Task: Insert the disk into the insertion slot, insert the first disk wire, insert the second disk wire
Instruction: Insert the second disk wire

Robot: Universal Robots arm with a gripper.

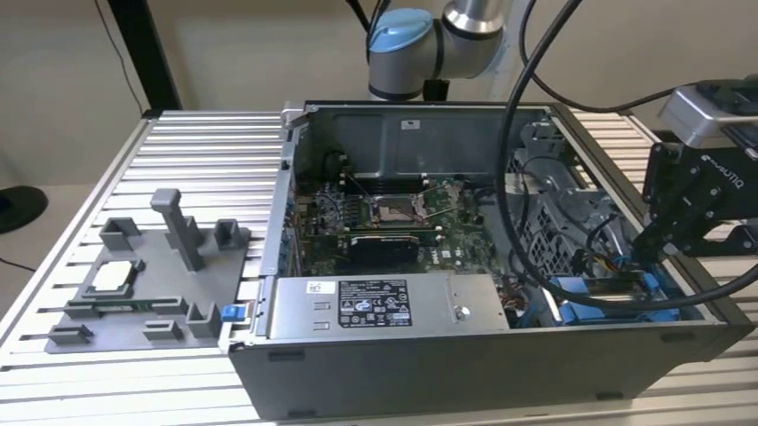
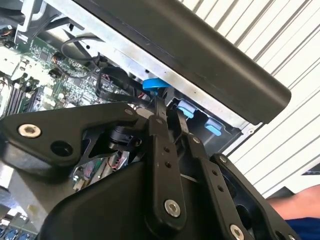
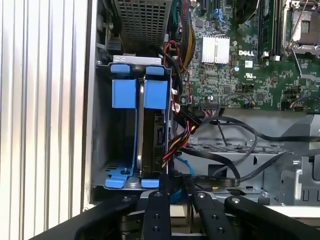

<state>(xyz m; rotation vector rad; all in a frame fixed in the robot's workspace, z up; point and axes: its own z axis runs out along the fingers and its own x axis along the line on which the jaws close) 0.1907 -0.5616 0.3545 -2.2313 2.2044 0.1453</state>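
The disk (image 3: 152, 140) stands on edge inside the insertion slot (image 3: 122, 175), a blue bay in the case's front corner at the exterior view's right (image 1: 592, 306). Square blue tabs (image 3: 124, 92) sit at its top. My gripper (image 3: 174, 186) is at the disk's connector end, among the red, yellow and black wires. Its two black fingers (image 3: 155, 210) are drawn close together, with a blue wire's plug (image 2: 152, 84) at their tips. In the exterior view the gripper (image 1: 649, 266) hangs over the bay, partly hidden by black cables.
The open case holds the motherboard (image 1: 379, 213), a grey labelled power-supply box (image 1: 373, 306) and a grey metal drive cage (image 3: 142, 20). Loose black cables (image 3: 225, 125) cross beside the bay. A grey fixture (image 1: 142, 284) lies on the slatted table. A person's arm (image 2: 300, 210) shows nearby.
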